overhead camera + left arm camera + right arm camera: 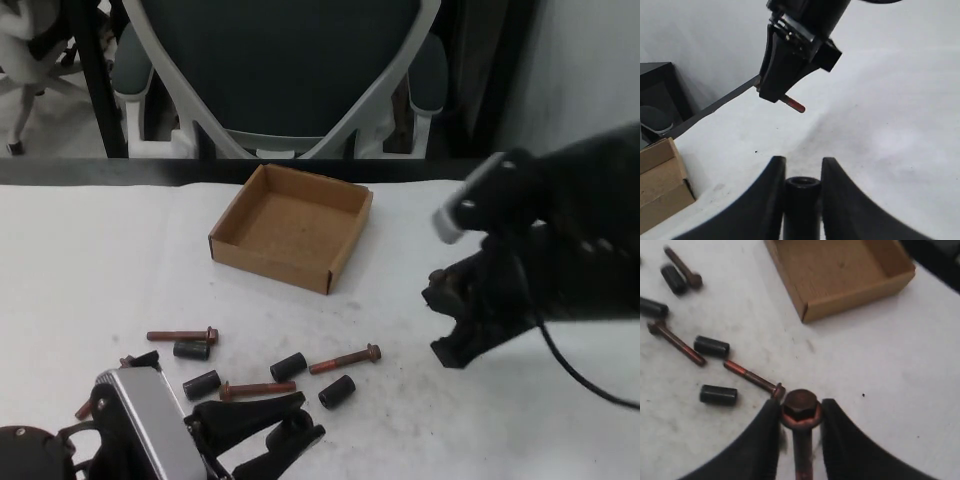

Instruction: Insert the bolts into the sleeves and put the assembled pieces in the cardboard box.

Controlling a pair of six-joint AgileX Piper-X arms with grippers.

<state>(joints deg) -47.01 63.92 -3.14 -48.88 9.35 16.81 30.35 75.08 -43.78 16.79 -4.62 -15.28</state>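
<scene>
My left gripper (801, 167) is shut on a black sleeve (802, 195), whose open end points toward the right gripper. That gripper (800, 407) is shut on a rusty bolt (801, 412), hex head outward. In the left wrist view the bolt's red tip (793, 104) sticks out of it, above the bench and apart from the sleeve. From the high view, the left gripper (275, 435) is at the near edge and the right gripper (450, 320) hovers at the right. The cardboard box (345, 235) stands empty at the back centre.
Three loose bolts (183, 336) (257, 389) (345, 359) and several black sleeves (288, 366) lie scattered on the white bench ahead of the left arm. An office chair (270, 70) stands beyond the far edge. Bare bench lies between box and right arm.
</scene>
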